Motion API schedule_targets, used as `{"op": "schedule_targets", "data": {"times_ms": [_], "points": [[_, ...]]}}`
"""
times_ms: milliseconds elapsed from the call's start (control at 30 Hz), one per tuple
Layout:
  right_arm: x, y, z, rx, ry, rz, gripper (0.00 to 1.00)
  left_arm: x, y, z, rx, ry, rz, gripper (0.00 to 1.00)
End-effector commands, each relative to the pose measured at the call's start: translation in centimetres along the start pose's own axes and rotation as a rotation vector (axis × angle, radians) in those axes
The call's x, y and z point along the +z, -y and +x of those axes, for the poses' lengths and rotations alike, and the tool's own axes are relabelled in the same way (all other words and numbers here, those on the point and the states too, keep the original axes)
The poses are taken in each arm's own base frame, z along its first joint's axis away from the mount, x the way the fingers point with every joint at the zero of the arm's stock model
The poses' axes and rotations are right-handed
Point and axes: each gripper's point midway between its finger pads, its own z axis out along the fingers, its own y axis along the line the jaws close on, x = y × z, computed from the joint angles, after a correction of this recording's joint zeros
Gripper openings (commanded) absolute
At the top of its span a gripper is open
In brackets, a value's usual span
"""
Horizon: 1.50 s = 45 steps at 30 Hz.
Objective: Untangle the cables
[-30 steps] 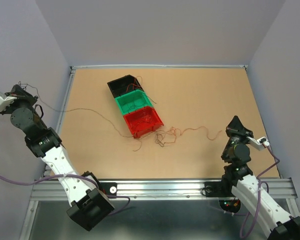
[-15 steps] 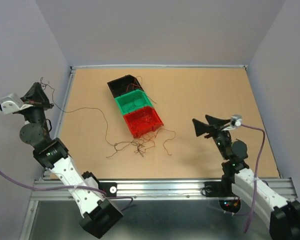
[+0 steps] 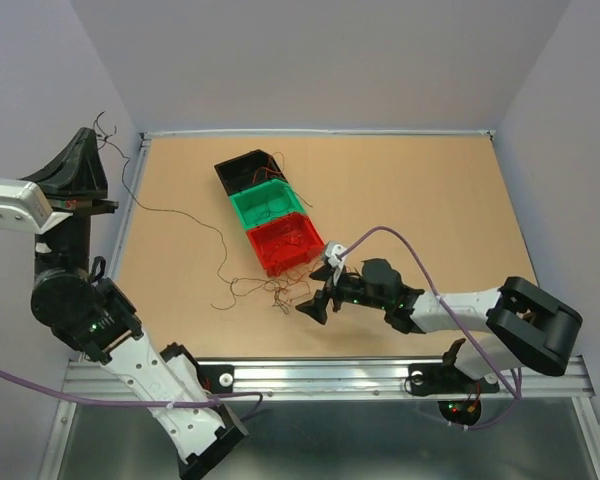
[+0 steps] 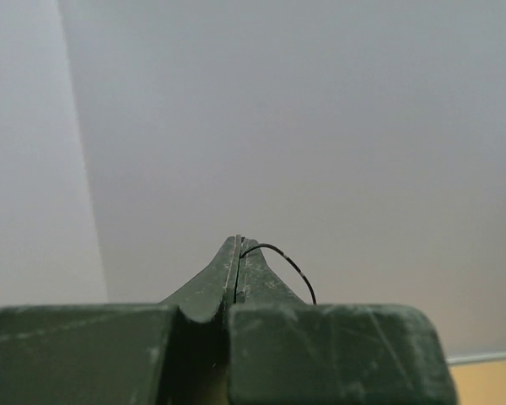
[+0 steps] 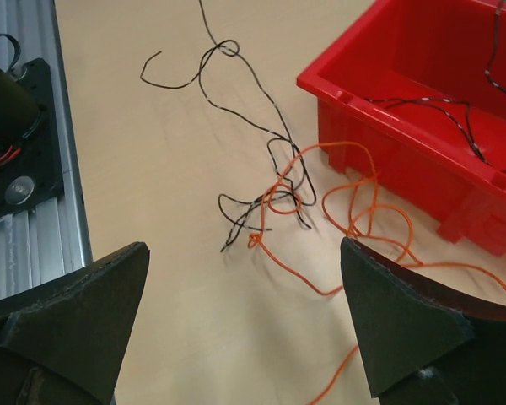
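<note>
The cables lie as a loose tangle (image 3: 278,290) of thin black and orange wires just in front of the red bin (image 3: 285,243). One long dark wire (image 3: 180,215) runs from that tangle up to my left gripper (image 3: 88,138), which is raised high over the table's left edge. In the left wrist view the left gripper (image 4: 239,245) is shut on a black wire (image 4: 288,263) that curls out of its tip. My right gripper (image 3: 315,305) hangs low beside the tangle. Its jaws are open (image 5: 244,249), with the knot of black and orange wires (image 5: 270,198) just ahead of them and nothing between the fingers.
Three bins stand in a diagonal row: black (image 3: 248,170), green (image 3: 268,205) and red, each with wires inside. The red bin's wall (image 5: 405,139) is close beyond and to the left of the right gripper. The metal rail (image 5: 34,169) runs along the table's near edge.
My right arm has swung left and down from the right side to the tangle, its jaws open. The left arm has lifted higher with the wire, pulling it up.
</note>
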Motion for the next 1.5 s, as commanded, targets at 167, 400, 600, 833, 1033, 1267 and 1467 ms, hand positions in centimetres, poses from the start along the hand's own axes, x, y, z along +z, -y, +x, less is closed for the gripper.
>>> {"op": "schedule_targets", "data": {"times_ms": [167,400,600,833,1033,1267,1467], "points": [[4.0,-4.3,-7.1,-0.215,0.168,-0.165,0.99,0.4,12.2,-9.9,-0.063,0.011,0.419,0.00],[5.6,-6.0,-11.4,-0.291,0.253,-0.239,0.99,-0.3,16.1,-14.8,-0.030,0.098,0.476,0.00],[8.2,-6.9,-8.5,-0.292,0.177,-0.334,1.00,-0.6,17.8,-17.2,0.000,0.154,0.488,0.00],[13.0,-6.8,-3.1,-0.291,0.068,-0.294,0.87,0.4,17.5,-17.0,-0.003,0.134,0.454,0.00],[10.4,-5.2,-0.6,-0.242,0.046,-0.188,0.39,1.9,16.1,-16.1,0.054,0.120,0.377,0.00],[5.1,0.7,0.3,-0.117,0.045,0.198,0.00,6.2,7.8,-14.6,-0.032,0.045,0.187,0.00],[-1.0,8.3,-2.1,0.059,0.133,0.562,0.01,7.4,-1.1,-11.3,-0.068,-0.002,0.068,0.00]]}}
